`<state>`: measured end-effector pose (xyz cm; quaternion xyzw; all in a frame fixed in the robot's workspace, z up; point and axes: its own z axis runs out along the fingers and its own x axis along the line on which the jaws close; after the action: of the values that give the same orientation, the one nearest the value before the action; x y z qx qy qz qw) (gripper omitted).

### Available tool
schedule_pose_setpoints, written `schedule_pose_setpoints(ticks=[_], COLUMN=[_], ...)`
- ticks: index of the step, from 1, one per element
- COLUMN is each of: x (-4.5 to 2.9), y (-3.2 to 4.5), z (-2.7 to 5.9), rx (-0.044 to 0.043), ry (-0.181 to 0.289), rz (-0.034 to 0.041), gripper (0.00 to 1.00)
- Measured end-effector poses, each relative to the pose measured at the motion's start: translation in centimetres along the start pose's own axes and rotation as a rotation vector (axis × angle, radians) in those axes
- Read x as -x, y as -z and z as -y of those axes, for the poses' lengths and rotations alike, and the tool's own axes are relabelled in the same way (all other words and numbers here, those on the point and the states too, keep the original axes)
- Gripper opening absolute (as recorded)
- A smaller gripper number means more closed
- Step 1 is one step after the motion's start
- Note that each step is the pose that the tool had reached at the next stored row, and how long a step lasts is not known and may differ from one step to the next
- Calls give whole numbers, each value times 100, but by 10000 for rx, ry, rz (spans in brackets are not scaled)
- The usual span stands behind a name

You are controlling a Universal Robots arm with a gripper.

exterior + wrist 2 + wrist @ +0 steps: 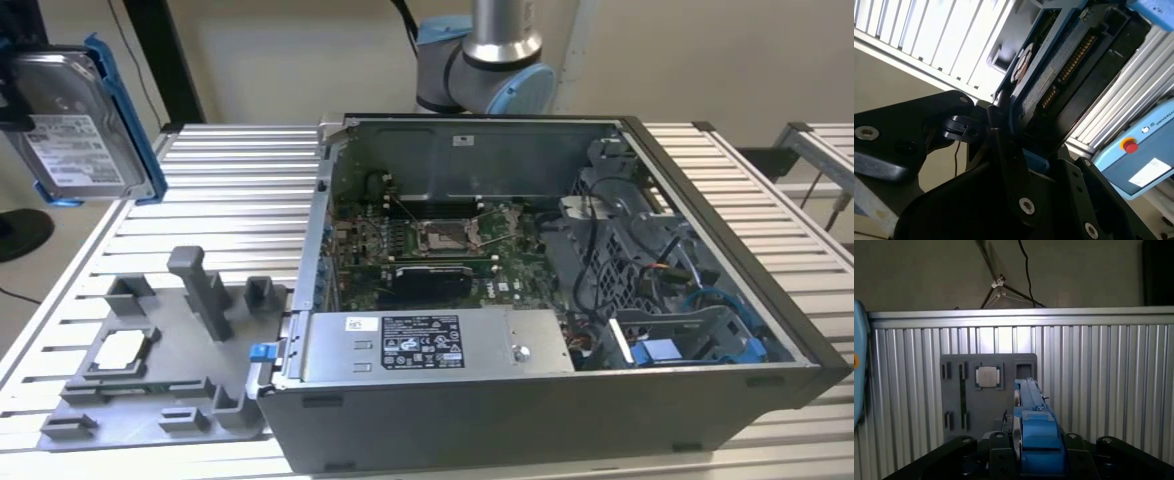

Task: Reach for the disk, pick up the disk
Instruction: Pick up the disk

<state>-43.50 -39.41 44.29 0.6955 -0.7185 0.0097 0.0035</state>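
The gripper (1036, 454) hangs high, jaws apparently clamped on the disk (78, 125).

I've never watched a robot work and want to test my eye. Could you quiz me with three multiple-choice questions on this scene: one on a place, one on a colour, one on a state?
1. Where is the disk?
A. inside the computer
B. up in the air, at the exterior view's left
C. flat on the grey tray

2. What colour is the frame around it?
A. red
B. green
C. blue

3. How is the gripper?
A. open
B. shut on the disk
C. shut on nothing

Answers:
1 B: it hangs above the table, touching nothing below.
2 C: bright blue plastic edges it.
3 B: in the first wrist view the gripper clamps the disk from both sides.
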Motion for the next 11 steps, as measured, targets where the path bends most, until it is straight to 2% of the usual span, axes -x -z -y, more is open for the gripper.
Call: schedule_pose_setpoints(ticks=[11], x=[-4], y=[240], z=[1], rx=[1], ry=[-1], rz=[0], gripper=[0])
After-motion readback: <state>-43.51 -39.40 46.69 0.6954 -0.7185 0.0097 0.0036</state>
